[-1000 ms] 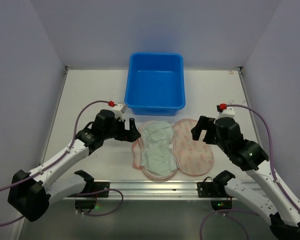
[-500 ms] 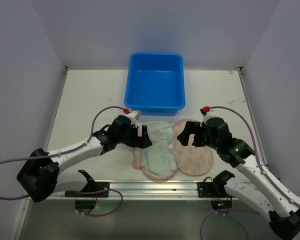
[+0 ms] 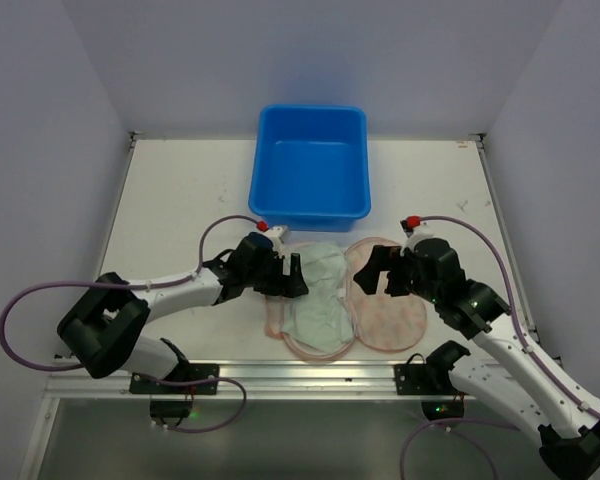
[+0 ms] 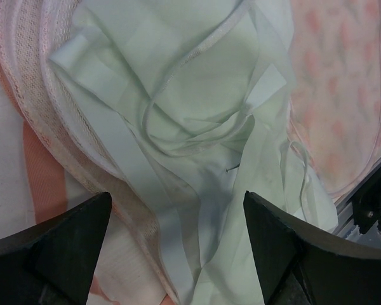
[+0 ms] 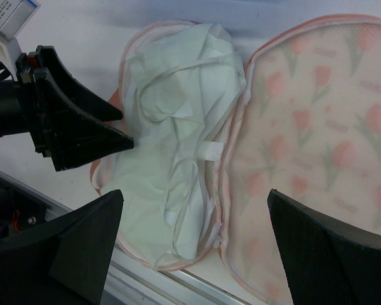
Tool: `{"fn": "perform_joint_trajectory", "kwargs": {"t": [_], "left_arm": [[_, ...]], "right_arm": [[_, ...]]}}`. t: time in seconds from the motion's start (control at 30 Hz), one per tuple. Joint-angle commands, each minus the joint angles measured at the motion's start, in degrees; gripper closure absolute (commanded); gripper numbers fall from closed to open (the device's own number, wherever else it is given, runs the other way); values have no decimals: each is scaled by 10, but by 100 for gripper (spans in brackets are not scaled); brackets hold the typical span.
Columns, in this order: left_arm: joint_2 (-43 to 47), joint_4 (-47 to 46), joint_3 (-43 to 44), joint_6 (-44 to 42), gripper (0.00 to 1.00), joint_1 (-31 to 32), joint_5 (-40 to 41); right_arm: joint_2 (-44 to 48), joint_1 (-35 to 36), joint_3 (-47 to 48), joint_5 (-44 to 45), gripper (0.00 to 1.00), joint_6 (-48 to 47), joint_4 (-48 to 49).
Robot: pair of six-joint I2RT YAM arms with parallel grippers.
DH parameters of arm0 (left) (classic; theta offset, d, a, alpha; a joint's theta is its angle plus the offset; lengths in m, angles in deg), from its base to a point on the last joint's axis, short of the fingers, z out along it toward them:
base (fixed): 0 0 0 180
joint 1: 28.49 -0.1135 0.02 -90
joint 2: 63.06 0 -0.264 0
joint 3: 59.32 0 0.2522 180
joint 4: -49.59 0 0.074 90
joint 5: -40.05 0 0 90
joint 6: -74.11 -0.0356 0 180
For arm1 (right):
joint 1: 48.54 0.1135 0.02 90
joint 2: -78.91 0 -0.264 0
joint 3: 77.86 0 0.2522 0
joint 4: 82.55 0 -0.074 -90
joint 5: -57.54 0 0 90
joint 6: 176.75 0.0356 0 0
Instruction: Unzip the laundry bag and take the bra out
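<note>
- Bag (image 3: pixel 385 300) is found unzipped and laid open flat, printed flap on the right and lined half on the left. Unzipping is judged done.
- Bra (image 3: pixel 318 295) lies crumpled in the bag's left half, thin straps looped loosely across the cups. It is not yet lifted.
- Left gripper (image 3: pixel 292 278) is spread wide, low over the bag's left half. Nothing is gripped.
- Right gripper (image 3: pixel 375 272) is spread wide over the bag's right flap. Nothing is gripped.
- Step in hand (judged): bra to be pinched and drawn out. A thick fold of cup fabric is preferred to a strap. The lining beneath must be kept out of the pinch, or the bag is lifted too.
- The flap could be pinned by the right gripper during the pull.
- Tub (image 3: pixel 310 170) stands just beyond the bag; contact cannot be told.
- Rail (image 3: pixel 300 372) runs along the bag's near side.
- Neither is judged to block the approach. A strap snagging on the zipper edging is the noted risk.
</note>
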Motion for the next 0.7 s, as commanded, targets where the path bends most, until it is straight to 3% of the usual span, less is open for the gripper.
{"fn": "perform_joint_trajectory", "kwargs": {"t": [0.0, 0.67], "left_arm": [[-13, -38, 11, 5, 12, 3, -1], [-16, -61, 2, 12, 20, 15, -4]], "right_arm": [[6, -2, -6, -1, 2, -11, 15], [13, -1, -16, 2, 2, -11, 13]]}}
